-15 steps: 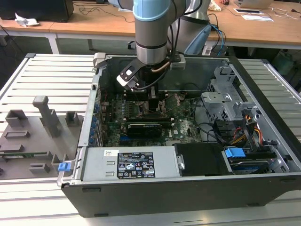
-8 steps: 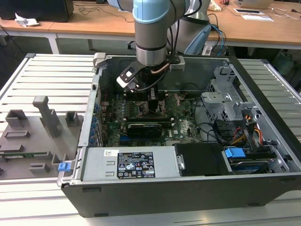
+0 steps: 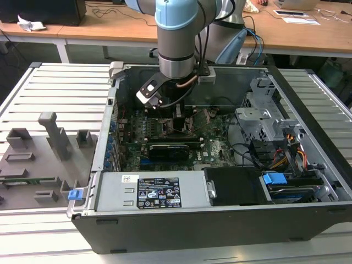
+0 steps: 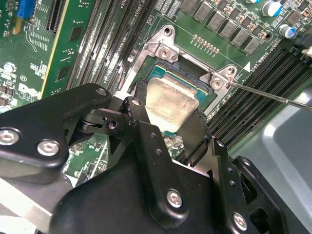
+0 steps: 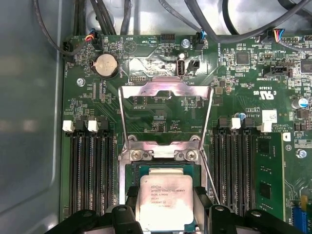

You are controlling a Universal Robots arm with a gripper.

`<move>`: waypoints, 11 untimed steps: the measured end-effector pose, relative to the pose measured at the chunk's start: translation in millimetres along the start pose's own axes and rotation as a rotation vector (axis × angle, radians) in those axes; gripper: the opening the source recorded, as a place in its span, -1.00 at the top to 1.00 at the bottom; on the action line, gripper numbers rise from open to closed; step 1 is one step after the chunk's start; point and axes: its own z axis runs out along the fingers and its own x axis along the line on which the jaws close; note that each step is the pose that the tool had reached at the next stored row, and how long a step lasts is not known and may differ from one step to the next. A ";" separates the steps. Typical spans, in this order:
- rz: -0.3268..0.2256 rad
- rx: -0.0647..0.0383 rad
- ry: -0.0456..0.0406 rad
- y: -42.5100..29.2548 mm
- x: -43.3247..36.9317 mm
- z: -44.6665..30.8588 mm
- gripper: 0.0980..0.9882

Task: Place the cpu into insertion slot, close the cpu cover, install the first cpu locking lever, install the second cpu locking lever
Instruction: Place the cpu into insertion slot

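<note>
Looking into the open case (image 3: 220,231), we note the arm (image 3: 176,33) reaching straight down to the board (image 3: 214,148). Claw (image 4: 170,109) narrow, fingers (image 4: 200,129) pressed to two opposite edges of the cpu (image 4: 168,100), so holding it. Cover (image 5: 165,90) swung open, back from the slot (image 4: 163,48) on its hinge side (green board shows through its cut-out); flat or tilted, we cannot tell. Key relation: cpu lies directly between the fingers and squarely over the slot, edges parallel to the frame, no offset we can see. Fully seated or just above, we cannot tell. Lever (image 4: 273,95) stands free beside the slot.
</note>
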 end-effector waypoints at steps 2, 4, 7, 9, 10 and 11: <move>0.000 0.000 -0.0002 -0.1 0.1 0.3 0.04; 0.000 0.000 -0.0002 0.0 0.1 0.4 0.04; 0.000 0.000 -0.0004 0.0 0.1 0.4 0.04; 0.000 0.000 -0.0006 0.0 0.1 0.4 0.04; 0.000 0.000 -0.0006 0.0 0.1 0.5 0.04; 0.000 0.000 -0.0007 0.0 0.1 0.5 0.00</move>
